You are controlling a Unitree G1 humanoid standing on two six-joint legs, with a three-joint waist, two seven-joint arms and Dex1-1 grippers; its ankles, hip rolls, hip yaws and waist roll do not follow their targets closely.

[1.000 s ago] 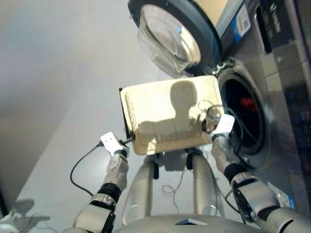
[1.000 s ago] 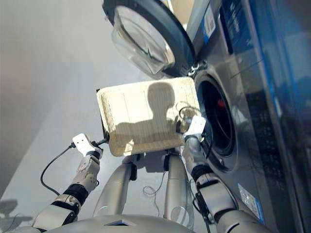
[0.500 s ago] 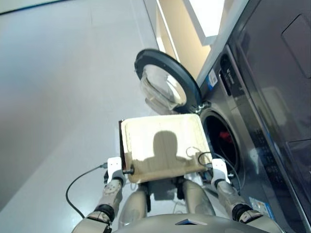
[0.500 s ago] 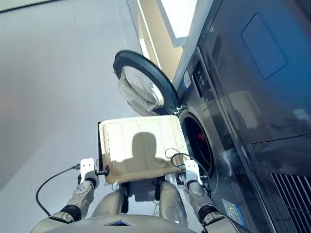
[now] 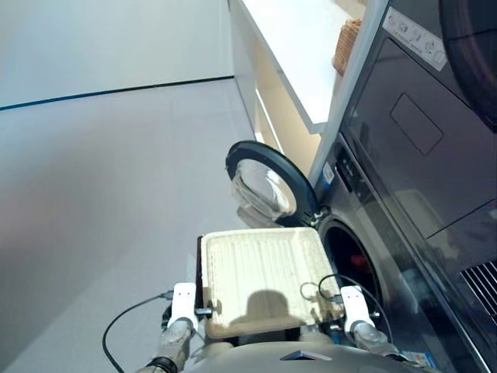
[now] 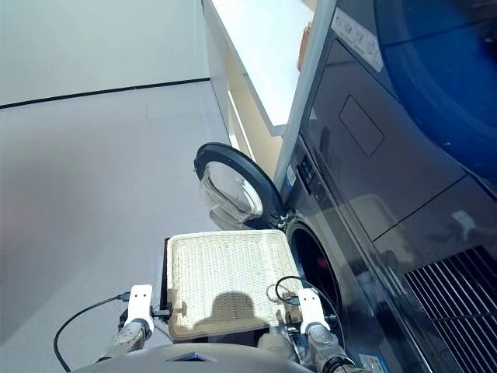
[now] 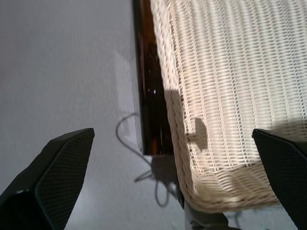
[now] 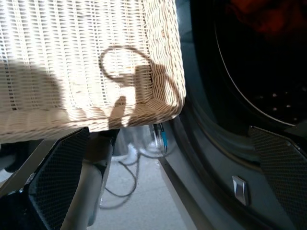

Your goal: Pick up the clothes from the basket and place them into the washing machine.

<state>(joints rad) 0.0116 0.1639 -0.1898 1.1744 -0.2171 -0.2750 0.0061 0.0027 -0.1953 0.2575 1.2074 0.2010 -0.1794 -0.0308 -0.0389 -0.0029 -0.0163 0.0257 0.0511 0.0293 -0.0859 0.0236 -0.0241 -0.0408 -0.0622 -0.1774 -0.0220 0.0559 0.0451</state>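
Note:
The cream wicker basket (image 5: 260, 276) lies empty on a dark stand in front of me. To its right stands the dark grey washing machine (image 5: 373, 233), its glass door (image 5: 265, 186) swung open beyond the basket. Inside the dark drum (image 8: 249, 72) a coral-red garment (image 8: 271, 14) shows. The black and navy garments are not visible. My left gripper (image 7: 172, 133) is open beside the basket's near left corner, holding nothing. My right gripper (image 8: 169, 130) is open at the near right corner, beside the porthole, also holding nothing.
A black glossy appliance (image 5: 458, 70) with a round dark door is stacked above the washer. A white counter (image 5: 295, 54) carrying a brown wicker pot (image 5: 347, 43) runs behind. A black cable (image 5: 124, 322) trails from my left wrist, and loose wires lie under the basket (image 8: 144, 148).
The camera has tilted up, so the whole picture shifted and more of the room shows. Both grippers stay open at the basket's near corners; the basket stays empty.

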